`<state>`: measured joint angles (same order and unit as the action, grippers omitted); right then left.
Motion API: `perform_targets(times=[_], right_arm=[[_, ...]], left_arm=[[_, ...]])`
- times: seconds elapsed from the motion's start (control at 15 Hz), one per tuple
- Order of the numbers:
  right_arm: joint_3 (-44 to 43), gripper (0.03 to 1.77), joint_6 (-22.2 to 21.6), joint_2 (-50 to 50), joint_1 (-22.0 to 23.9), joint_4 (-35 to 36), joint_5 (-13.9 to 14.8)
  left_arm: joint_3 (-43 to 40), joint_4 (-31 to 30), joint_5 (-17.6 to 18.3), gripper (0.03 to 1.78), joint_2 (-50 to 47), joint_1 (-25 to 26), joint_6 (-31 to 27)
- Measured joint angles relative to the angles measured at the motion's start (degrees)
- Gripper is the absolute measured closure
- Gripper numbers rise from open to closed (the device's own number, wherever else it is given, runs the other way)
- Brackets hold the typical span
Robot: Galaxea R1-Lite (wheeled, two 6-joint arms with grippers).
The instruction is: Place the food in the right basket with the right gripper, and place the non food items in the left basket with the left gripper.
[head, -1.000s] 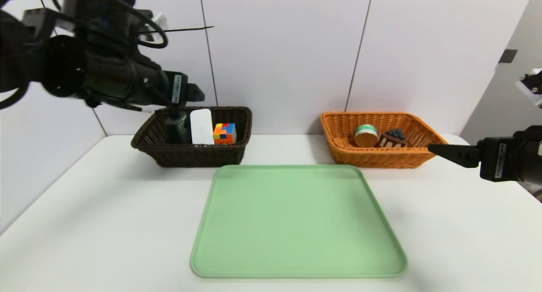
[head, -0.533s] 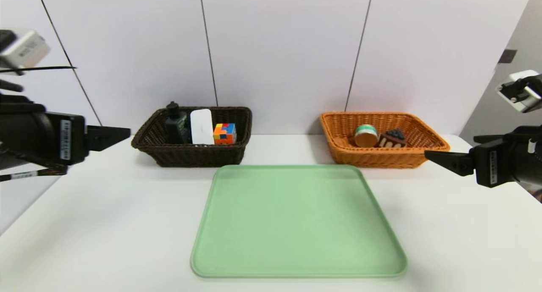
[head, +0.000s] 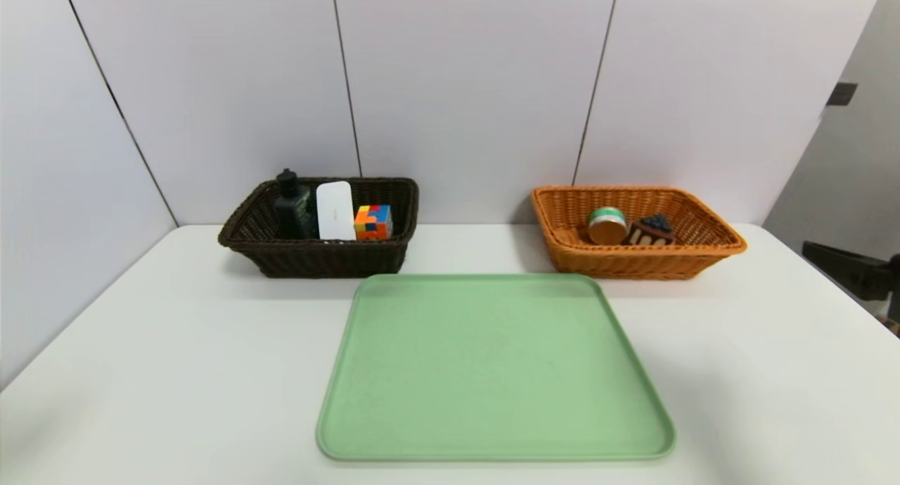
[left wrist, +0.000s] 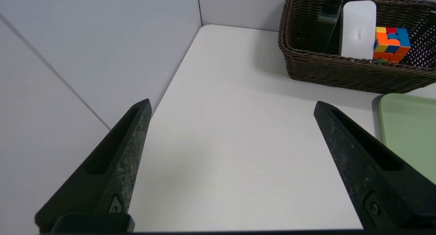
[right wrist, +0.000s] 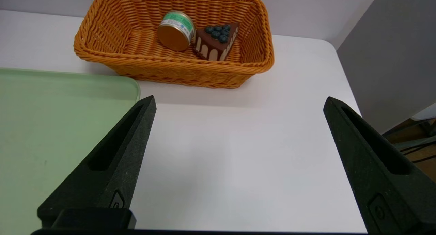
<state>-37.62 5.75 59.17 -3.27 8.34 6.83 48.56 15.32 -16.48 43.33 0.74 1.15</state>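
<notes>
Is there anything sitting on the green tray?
No, the green tray is bare across its whole surface in the head view.

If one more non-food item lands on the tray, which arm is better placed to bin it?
Left, I'd say: its open, empty gripper hangs beside the dark basket, while the right gripper is off by the orange one.

No readable text or labels
</notes>
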Motion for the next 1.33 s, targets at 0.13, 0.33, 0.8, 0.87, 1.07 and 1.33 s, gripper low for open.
perform_targets(times=[0.13, 0.33, 0.8, 0.87, 1.07, 1.33], right_arm=[[4.63, 0.10, 0.13, -6.40, 1.10, 0.52, 0.04], [10.62, 0.10, 0.20, -19.30, 2.76, -0.07, 0.06], [23.52, 0.10, 0.50, -50.30, 3.93, -3.08, -0.50], [26.62, 0.10, 0.55, -53.22, 3.86, -1.78, -0.16], [35.62, 0.10, 3.11, -57.53, 3.73, 6.10, -0.29], [37.49, 0.10, 1.29, -59.08, 3.71, -3.88, -5.95]], left_arm=[[-4.51, 1.77, 0.23, 0.12, -8.77, 0.60, -1.91], [-10.50, 6.97, 2.23, 0.12, -23.15, 0.73, -6.46], [-22.87, 8.79, 12.58, 0.12, -41.98, -0.54, -11.75], [-25.10, 7.58, 12.65, 0.12, -42.59, -0.56, -11.89], [-35.58, 0.35, 12.76, 0.12, -43.33, -0.59, -12.93], [-47.08, -17.10, 19.48, 0.12, -43.46, -0.59, -12.17]])
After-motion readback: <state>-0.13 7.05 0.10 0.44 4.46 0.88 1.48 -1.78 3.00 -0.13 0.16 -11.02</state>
